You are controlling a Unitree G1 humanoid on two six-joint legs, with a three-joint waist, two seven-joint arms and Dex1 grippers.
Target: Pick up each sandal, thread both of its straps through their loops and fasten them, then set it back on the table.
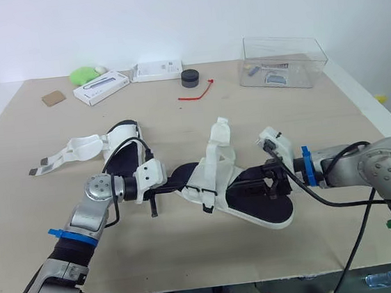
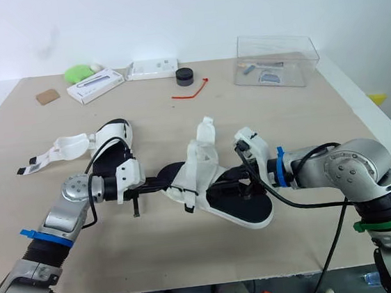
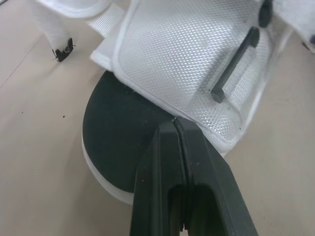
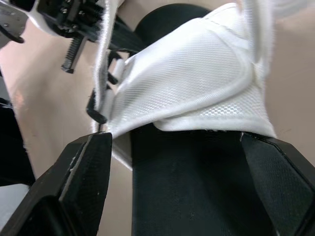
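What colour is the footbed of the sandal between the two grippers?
Black footbed, under white mesh straps; the right wrist view shows it best.

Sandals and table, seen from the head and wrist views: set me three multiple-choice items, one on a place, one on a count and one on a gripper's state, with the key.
1. Where on the table does the clear box stand?
A. near left corner
B. far right corner
C. middle of the near edge

2. How many sandals are in view?
A. one
B. two
C. three

3. How is the right gripper?
A. shut on a red tie
B. shut on nothing
C. open, with a finger at each side of the centre sandal

Key:
1 B: the head views show the box at the far right corner.
2 B: there is the centre sandal and the left sandal, whose straps lie loose.
3 C: the right wrist view shows its fingers wide apart with the black sole between them.
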